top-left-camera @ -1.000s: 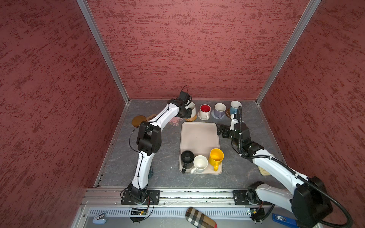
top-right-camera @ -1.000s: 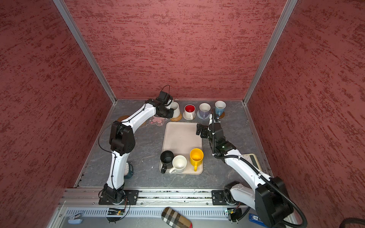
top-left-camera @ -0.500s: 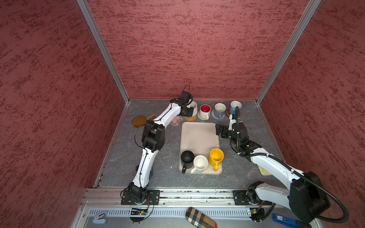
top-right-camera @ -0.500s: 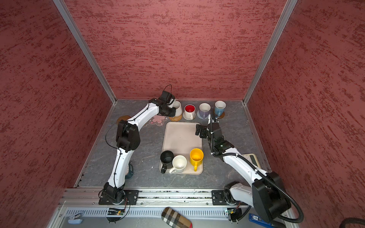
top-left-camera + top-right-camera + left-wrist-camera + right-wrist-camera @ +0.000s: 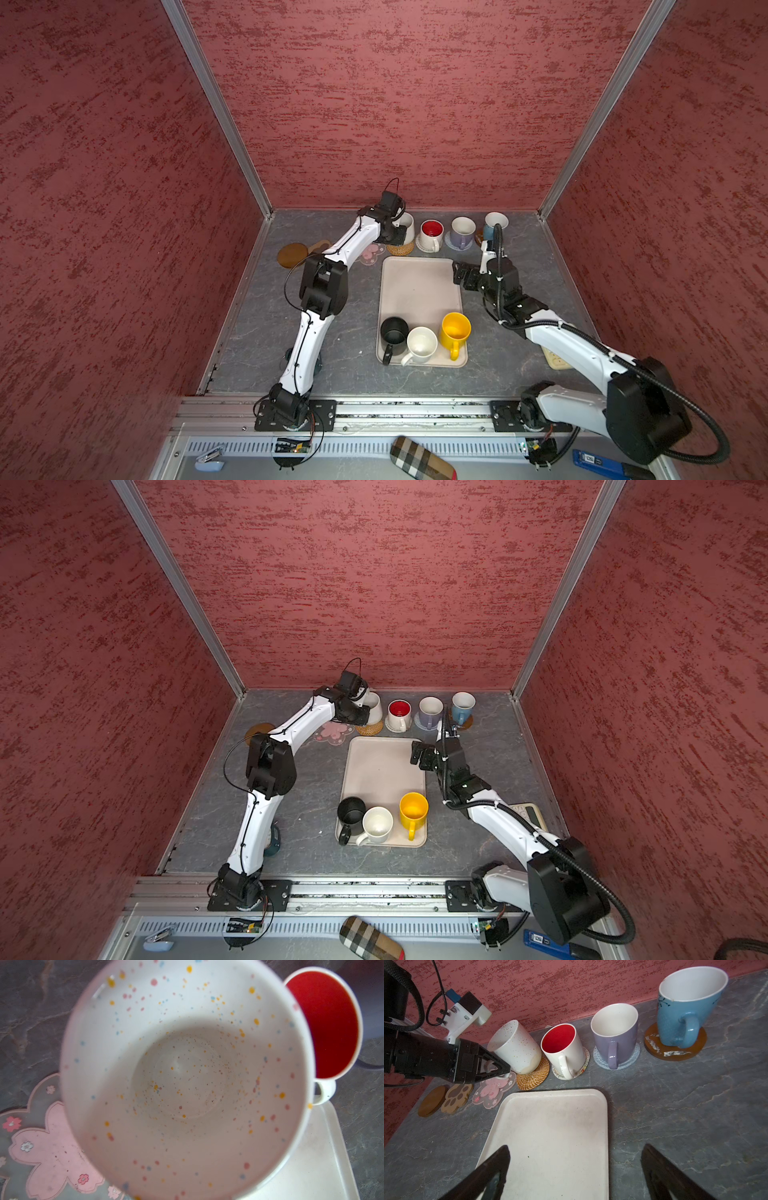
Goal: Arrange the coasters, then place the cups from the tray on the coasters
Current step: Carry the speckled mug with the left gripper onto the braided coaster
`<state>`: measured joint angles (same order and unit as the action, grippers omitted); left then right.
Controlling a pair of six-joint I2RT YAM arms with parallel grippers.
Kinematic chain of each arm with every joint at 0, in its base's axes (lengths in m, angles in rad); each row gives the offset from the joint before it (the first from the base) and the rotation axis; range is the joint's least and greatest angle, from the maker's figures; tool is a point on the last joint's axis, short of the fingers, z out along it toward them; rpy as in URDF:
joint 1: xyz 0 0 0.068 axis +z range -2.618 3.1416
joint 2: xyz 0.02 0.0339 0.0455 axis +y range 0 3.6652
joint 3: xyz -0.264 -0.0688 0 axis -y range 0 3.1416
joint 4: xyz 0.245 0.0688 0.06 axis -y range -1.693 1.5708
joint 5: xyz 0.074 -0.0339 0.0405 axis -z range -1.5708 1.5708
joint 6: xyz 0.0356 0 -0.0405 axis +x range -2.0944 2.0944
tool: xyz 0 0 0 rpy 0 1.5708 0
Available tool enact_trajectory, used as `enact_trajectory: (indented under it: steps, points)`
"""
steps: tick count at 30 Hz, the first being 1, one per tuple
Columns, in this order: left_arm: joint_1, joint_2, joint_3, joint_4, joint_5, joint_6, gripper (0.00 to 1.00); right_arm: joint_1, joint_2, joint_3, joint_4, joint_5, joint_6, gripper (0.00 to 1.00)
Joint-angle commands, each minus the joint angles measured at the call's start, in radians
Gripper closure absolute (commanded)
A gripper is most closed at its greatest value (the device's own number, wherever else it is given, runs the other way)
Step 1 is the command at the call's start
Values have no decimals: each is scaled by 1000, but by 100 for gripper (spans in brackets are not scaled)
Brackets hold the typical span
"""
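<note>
Moved since prev. frames: L arm's elbow has swung a touch toward the tray [image 5: 554, 1136]; R arm nudged fwd. Speckled mug shifted a little; other cups unchanged.
L gripper [image 5: 503, 1070]: jaws nearly closed, pinching the handle of the speckled white mug [image 5: 515, 1047]. Mug leans, base on the rattan coaster [image 5: 533, 1078] by the back wall. Can't tell if it is fully seated. Handle grip prob. keeps the fingers off the neighbours.
R gripper [image 5: 576, 1147]: jaws wide apart, nothing held, hovering over the tray's far end. Looks parked clear of L arm's work.
Already served: red-lined mug [image 5: 560, 1047] on whitish coaster [image 5: 583, 1064]; lavender mug [image 5: 614, 1032] on grey round coaster [image 5: 629, 1059]; blue mug [image 5: 685, 1009] on dark brown disc [image 5: 675, 1053].
Still on tray: black mug [image 5: 393, 332], plain white mug [image 5: 422, 345], yellow mug [image 5: 455, 330], bunched at near end.
Free coasters: pink flower coaster [image 5: 492, 1091], paw coaster [image 5: 455, 1095], bare brown disc [image 5: 432, 1101], crowded edge to edge.
In the way: L arm hangs over the free coasters. Red-lined mug sits just beside the speckled one, so little room. Calculator [image 5: 528, 814] near R arm, not part of the job.
</note>
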<state>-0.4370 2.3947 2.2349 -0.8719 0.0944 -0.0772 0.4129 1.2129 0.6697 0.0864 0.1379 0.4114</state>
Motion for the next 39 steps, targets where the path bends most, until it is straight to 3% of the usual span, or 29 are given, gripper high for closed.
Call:
enact_trajectory:
  steps: [1, 15, 19, 39]
  points:
    - [4, 7, 43, 45, -14, 16, 100, -7, 8, 1, 42, -15, 0, 1]
    - [0, 37, 34, 39, 1, 6, 100, -9, 33, 16, 35, -28, 3, 1]
    - [-13, 30, 31, 36, -32, 18, 93, -8, 32, 17, 32, -28, 3, 1]
    - [-25, -17, -12, 47, -116, 26, 93, -10, 15, 2, 30, -23, 1, 1]
